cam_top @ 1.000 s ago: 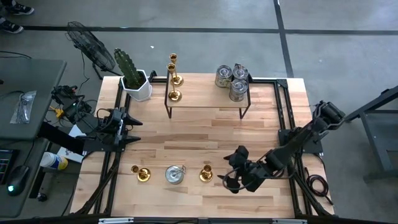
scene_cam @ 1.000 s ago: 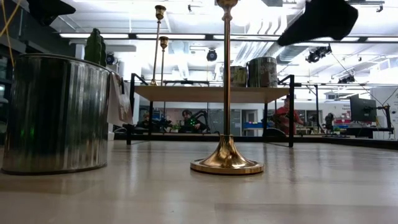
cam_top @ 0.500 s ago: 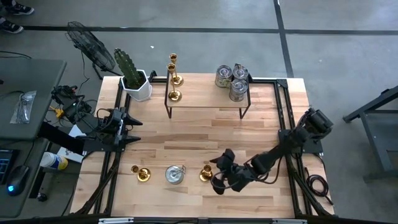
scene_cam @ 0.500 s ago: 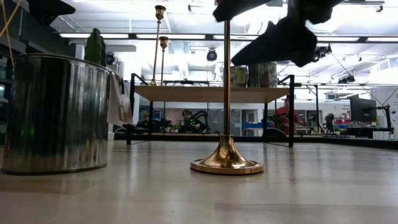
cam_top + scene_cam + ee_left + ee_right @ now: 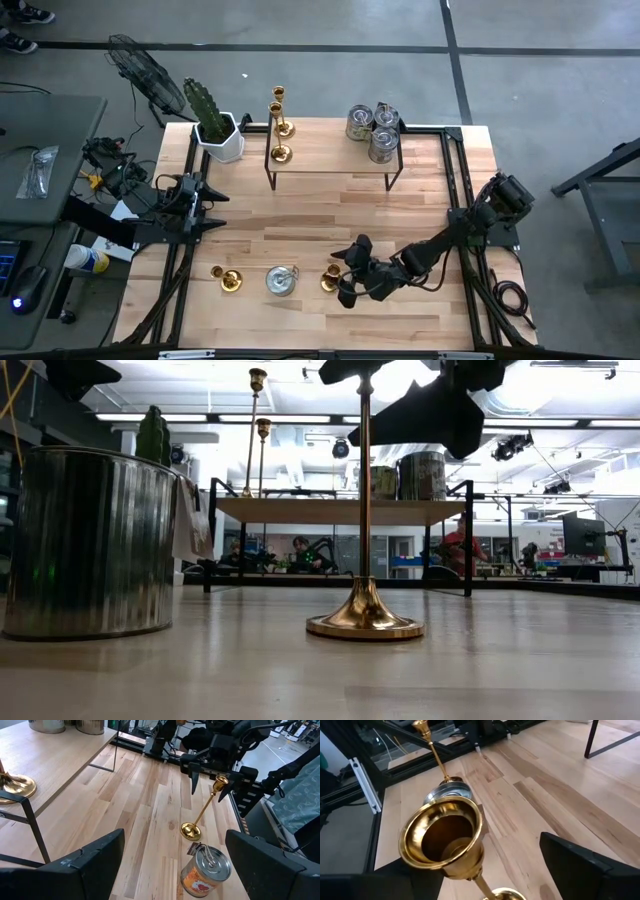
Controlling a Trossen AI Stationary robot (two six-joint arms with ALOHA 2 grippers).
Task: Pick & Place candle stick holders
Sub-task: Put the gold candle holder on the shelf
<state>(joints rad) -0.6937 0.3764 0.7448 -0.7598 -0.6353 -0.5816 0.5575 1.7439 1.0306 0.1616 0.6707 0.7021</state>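
A gold candlestick (image 5: 331, 278) stands upright on its round base (image 5: 364, 623) near the table's front edge. My right gripper (image 5: 343, 282) is open, and its fingers stand on either side of the candlestick's top cup (image 5: 444, 839). The left wrist view shows those fingers flanking the cup (image 5: 218, 781); I see no touch. A squat tin can (image 5: 281, 281) and a second gold candlestick (image 5: 226, 279) stand to its left. More gold candlesticks (image 5: 280, 125) and tin cans (image 5: 370, 130) stand on a raised shelf at the back. My left gripper (image 5: 215, 205) waits open at the table's left edge.
The black-legged wooden shelf (image 5: 330, 160) spans the far middle of the table. A white hexagonal pot with a cactus (image 5: 218, 135) stands at the far left corner. Bare wood lies between the shelf and the front row. People show in the room beyond (image 5: 300, 550).
My right gripper has moved toward the table's left edge, from right of the gold candlestick to its top, and its open fingers now stand around the top cup. The candlestick has stayed upright in place.
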